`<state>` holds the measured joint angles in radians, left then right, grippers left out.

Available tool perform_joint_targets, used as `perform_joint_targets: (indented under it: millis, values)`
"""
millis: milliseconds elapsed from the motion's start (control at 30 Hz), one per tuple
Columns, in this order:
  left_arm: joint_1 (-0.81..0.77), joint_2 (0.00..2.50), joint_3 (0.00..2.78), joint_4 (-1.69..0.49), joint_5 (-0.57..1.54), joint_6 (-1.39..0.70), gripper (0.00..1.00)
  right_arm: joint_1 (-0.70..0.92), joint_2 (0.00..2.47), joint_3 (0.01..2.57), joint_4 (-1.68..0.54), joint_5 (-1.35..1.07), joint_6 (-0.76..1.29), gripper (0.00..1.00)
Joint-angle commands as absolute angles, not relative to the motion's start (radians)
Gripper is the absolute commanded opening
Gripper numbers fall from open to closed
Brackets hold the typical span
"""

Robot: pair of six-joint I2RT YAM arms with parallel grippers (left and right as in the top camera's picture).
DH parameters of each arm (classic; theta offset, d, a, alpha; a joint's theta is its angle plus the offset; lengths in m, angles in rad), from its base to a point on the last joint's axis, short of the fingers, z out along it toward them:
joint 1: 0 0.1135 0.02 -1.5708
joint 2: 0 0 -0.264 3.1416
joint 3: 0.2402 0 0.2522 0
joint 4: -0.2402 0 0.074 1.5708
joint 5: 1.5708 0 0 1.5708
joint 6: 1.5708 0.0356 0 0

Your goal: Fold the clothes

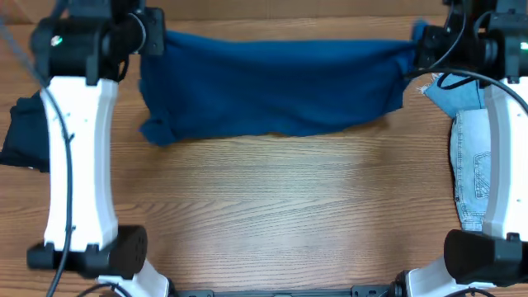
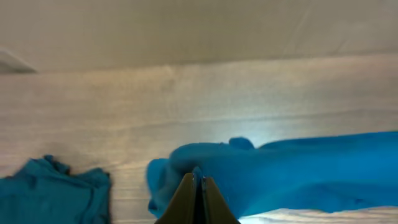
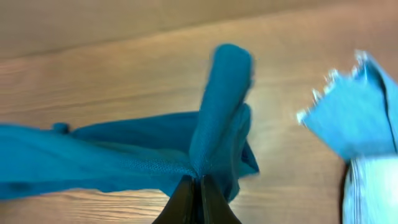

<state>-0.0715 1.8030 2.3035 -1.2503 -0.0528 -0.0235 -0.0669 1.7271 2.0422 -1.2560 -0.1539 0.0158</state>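
both my grippers are pinched fully shut on the large mid-blue knit garment [image 1: 280,87]. my left gripper [image 2: 198,182] has a small bunch of its left end. my right gripper [image 3: 198,182] has its right end, where a flap of cloth stands up past the fingertips. the garment hangs stretched between them along the far edge of the wooden table [image 1: 280,214], with its near hem resting on the wood and its near-left corner crumpled into a lump.

the risks as i judge them: each hold is only a narrow pinch of soft knit, so an uneven pull could slide one end out and drop that side. i cannot tell how many layers i have caught, and a stray layer would skew the fold. the crumpled corner could get trapped inside as a ridge if i bring the cloth over it.

the sides are tight. the pale blue frayed denim pieces [image 1: 452,97] lie just beside my right grip at the right edge, and a sideways sweep could drag them. the dark navy garment [image 1: 21,132] sits at the left edge by my left arm. the open room is the near half of the table between my arms, all bare wood, so the fold should come towards the near edge.
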Motion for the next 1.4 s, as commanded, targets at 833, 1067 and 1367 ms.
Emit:
perform_joint_targets:
  millis: [833, 1067, 1367]
  values:
    - [-0.066, 1.78, 2.297, -1.477, -0.119, -0.028, 0.45, -0.068, 1.722, 2.081, -1.563, -0.117, 0.077, 0.64]
    - [-0.066, 2.082, 2.194, -1.325, 0.159, 0.076, 0.54, -0.068, 1.843, 2.081, -1.569, -0.164, 0.083, 0.7]
    - [-0.066, 2.391, 2.194, -1.319, 0.312, 0.089, 0.66, -0.068, 1.847, 2.081, -1.552, -0.166, 0.082, 0.73]
